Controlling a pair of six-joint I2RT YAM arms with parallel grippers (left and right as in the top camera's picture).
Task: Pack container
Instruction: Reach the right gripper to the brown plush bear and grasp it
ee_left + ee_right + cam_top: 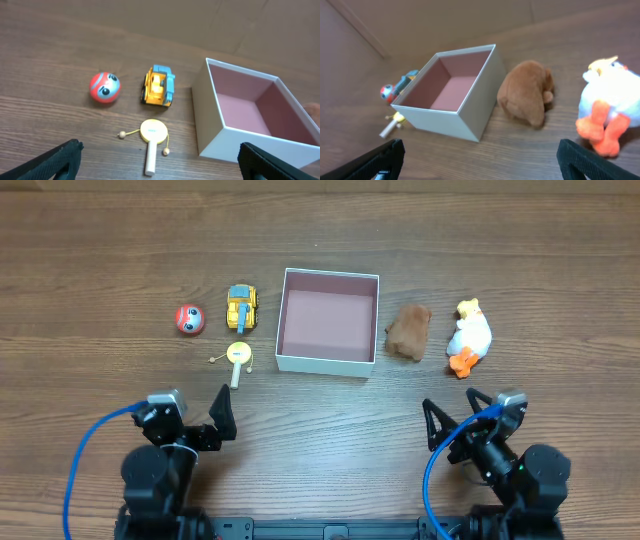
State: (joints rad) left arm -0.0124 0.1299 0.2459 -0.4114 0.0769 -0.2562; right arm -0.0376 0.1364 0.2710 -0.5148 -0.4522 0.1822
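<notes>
White-walled, pink-lined square container (326,365) sits open-topped in the middle of the brown wooden desk (320,240). At its 9 o'clock stands a yellow-and-blue toy truck (241,307), with a round red ball with a painted face (189,319) beyond it. A pale yellow wooden rattle drum (238,358) lies at 8 o'clock. At 3 o'clock lie a brown plush animal (409,331) and a white plush duck with orange feet (468,336). The left gripper (160,146) and right gripper (480,145) hover with fingers spread wide, empty.

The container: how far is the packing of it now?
Done: nothing, the container is empty. In hand: nothing, the left gripper and right gripper are open and hold no toy. To do: red ball, yellow truck, rattle, brown plush and white duck all lie on the table outside it.
</notes>
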